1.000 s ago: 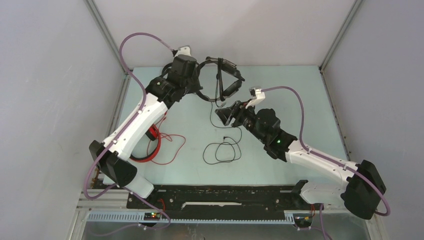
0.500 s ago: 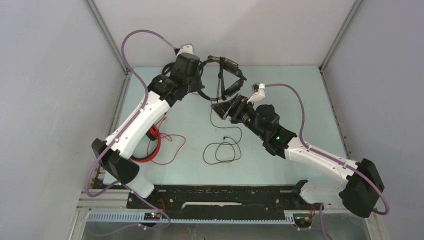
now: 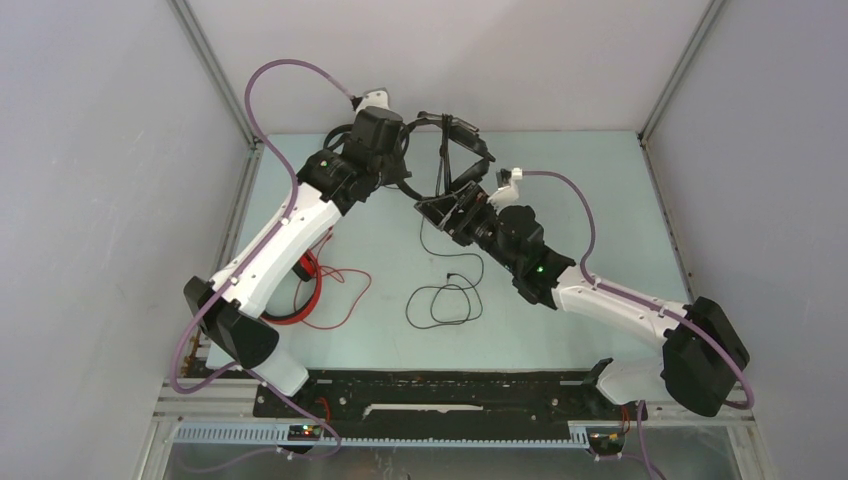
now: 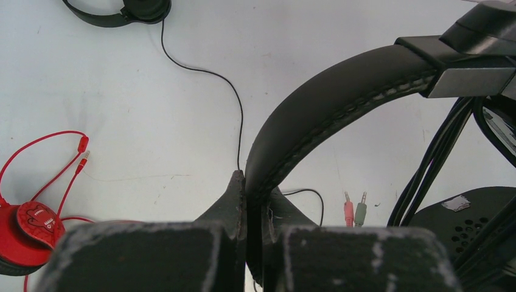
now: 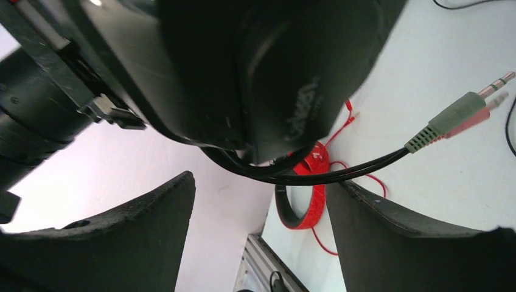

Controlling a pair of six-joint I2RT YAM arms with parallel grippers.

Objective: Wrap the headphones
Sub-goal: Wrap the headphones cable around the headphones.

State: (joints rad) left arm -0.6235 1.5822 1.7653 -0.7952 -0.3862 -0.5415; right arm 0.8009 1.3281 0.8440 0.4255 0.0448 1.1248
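Observation:
My left gripper [image 4: 252, 188] is shut on the padded headband [image 4: 322, 115] of the bulky black headphones [image 3: 455, 150], holding them up at the back of the table. My right gripper [image 3: 437, 205] stands open just below one ear cup [image 5: 274, 73]. That headset's cable [image 5: 341, 173] runs across between the open fingertips, and its pink and green plugs [image 5: 462, 112] hang free. The red headphones [image 3: 300, 290] lie on the table at the left. The slim black headphones [image 4: 131, 9] lie flat, and their cable ends in a loose coil [image 3: 445, 300].
The table has a pale green top [image 3: 600, 200] with grey walls on three sides. A black rail [image 3: 450, 395] with both arm bases runs along the near edge. The red cable [image 3: 340, 290] loops out to the right of the red headset.
My right gripper has moved up and left, closer under the held headset, and its jaws have opened wider. The left gripper keeps its hold on the headband.

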